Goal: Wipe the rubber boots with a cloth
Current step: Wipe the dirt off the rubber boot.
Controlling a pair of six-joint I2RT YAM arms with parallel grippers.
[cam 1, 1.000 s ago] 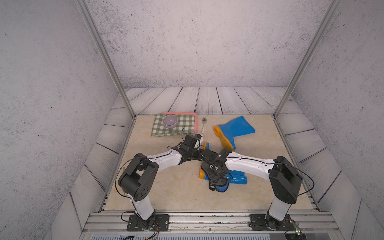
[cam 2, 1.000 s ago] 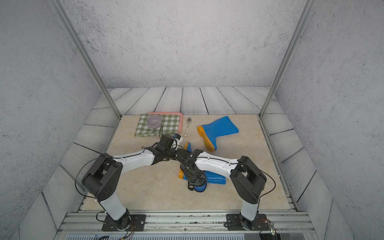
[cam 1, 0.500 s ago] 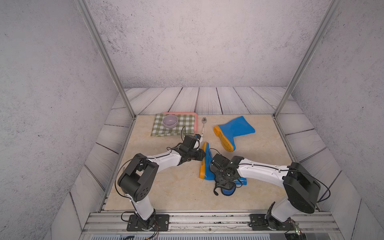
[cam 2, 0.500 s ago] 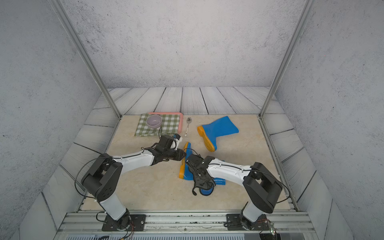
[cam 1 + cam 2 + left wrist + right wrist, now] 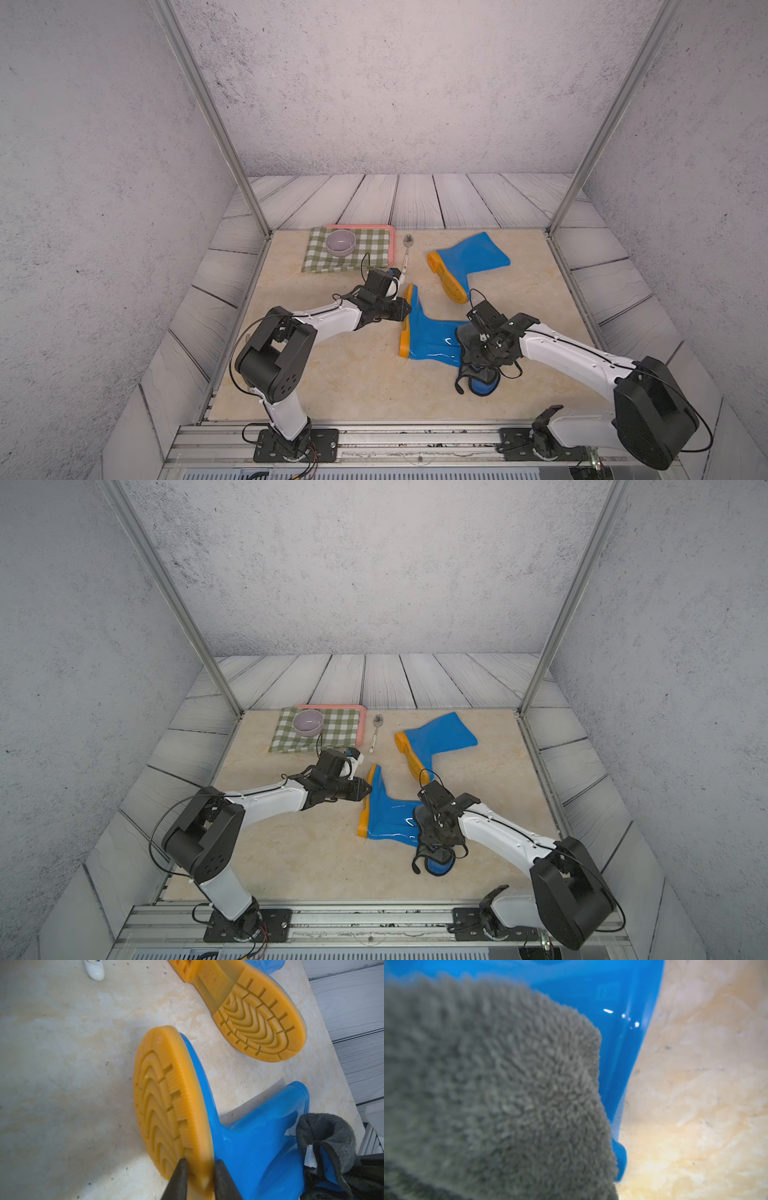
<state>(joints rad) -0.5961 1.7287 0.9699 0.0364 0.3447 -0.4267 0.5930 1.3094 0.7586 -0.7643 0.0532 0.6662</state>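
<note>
One rubber boot (image 5: 428, 336) lies on its side mid-table, its yellow-orange sole turned to the left. My left gripper (image 5: 199, 1162) is shut on that sole's rim, one finger on the tread and one on the blue side. The dark grey cloth (image 5: 482, 382) is bunched under my right gripper (image 5: 478, 353), which presses it on the boot's shaft near the opening. The cloth's blue side hangs down onto the table. In the right wrist view the cloth (image 5: 488, 1084) hides the fingers. The second boot (image 5: 469, 257) lies at the back right, apart from both grippers.
At the back left a green-and-white checked cloth (image 5: 349, 253) lies over a pink tray (image 5: 390, 245), with a lilac bowl (image 5: 340, 242) on it. A spoon (image 5: 406, 253) lies beside the tray. Metal frame posts (image 5: 216, 124) stand at the back corners.
My right gripper has slid the cloth to the right along the near boot, from the foot part to the shaft's open end. The left gripper has kept its hold on the sole.
</note>
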